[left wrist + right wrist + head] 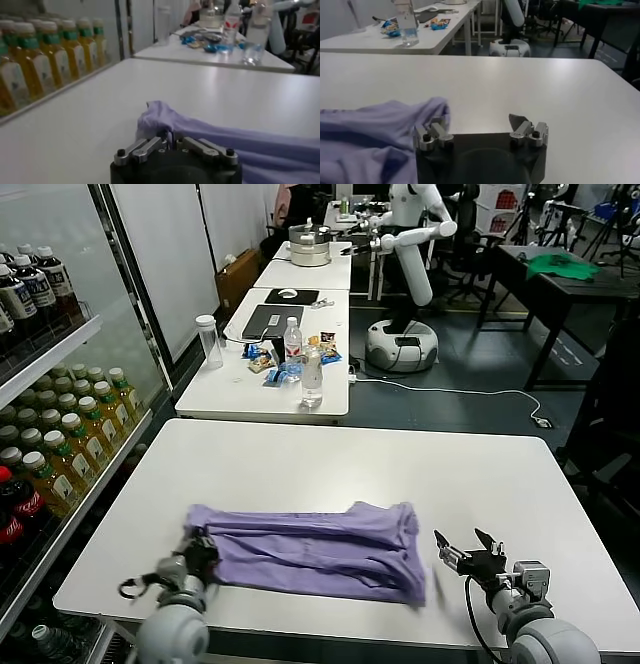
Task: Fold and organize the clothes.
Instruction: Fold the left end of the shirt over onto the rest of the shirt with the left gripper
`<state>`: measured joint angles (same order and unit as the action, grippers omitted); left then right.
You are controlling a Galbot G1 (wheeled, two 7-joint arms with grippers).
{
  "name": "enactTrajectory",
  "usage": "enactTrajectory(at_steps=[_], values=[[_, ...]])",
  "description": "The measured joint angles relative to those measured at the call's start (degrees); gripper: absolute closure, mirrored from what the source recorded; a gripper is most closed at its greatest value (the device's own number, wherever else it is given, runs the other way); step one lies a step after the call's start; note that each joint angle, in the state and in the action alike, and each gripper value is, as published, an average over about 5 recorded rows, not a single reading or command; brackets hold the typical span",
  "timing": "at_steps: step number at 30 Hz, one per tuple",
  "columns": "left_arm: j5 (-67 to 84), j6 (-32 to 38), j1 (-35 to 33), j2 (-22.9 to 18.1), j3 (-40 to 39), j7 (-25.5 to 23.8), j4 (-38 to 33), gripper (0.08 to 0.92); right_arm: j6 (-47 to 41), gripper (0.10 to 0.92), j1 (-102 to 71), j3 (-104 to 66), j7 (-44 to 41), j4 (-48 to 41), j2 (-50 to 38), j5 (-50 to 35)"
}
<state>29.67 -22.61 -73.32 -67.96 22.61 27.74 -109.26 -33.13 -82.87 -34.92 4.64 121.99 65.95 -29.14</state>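
The lavender T-shirt (310,549) lies folded into a long band across the near part of the white table (340,459). My left gripper (197,546) is at the band's left end, shut on a bunched edge of the cloth (165,117), which sits pinched between the fingers (171,137). At the shirt's right end my right gripper (462,546) rests low over the table, open. In the right wrist view one finger (431,134) only appears in front of the shirt's edge (380,125), while the other finger (525,129) is over bare table with nothing between them.
Shelves of bottled drinks (60,434) run along the left. Behind my table stands a second table (270,374) with water bottles, snacks and a laptop. Farther back are another white robot (405,244) and a green garment (563,266) on a dark table.
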Motion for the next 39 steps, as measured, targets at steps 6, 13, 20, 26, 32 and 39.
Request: enactTrajectory(at_steps=[6, 13, 20, 26, 32, 39], values=[[6.78, -0.29, 0.51, 5.82, 6.90, -1.31, -1.76, 0.869, 0.00, 0.203, 0.29, 0.21, 0.27, -0.49, 0.56, 0.10], [17.52, -0.38, -0.22, 8.61, 11.46, -3.00, -6.20, 0.869, 0.02, 0.203, -0.25, -0.12, 0.32, -0.64, 1.09, 0.52], [28.55, -0.94, -0.83, 6.38, 9.98, -3.25, -13.39, 0.869, 0.03, 0.203, -0.95, -0.77, 0.32, -0.46, 1.08, 0.58], [33.85, -0.78, 0.59, 2.08, 4.62, -2.60, -16.29, 0.869, 0.03, 0.203, -1.20, -1.19, 0.29, -0.39, 1.06, 0.60], [35.57, -0.67, 2.93, -2.47, -2.32, -2.52, -16.18, 0.869, 0.04, 0.203, -1.13, -1.30, 0.20, -0.43, 0.96, 0.71], [33.87, -0.76, 5.54, -6.26, -9.77, -3.48, -12.98, 0.869, 0.06, 0.203, -0.92, -1.36, -0.01, -0.61, 0.74, 0.69]])
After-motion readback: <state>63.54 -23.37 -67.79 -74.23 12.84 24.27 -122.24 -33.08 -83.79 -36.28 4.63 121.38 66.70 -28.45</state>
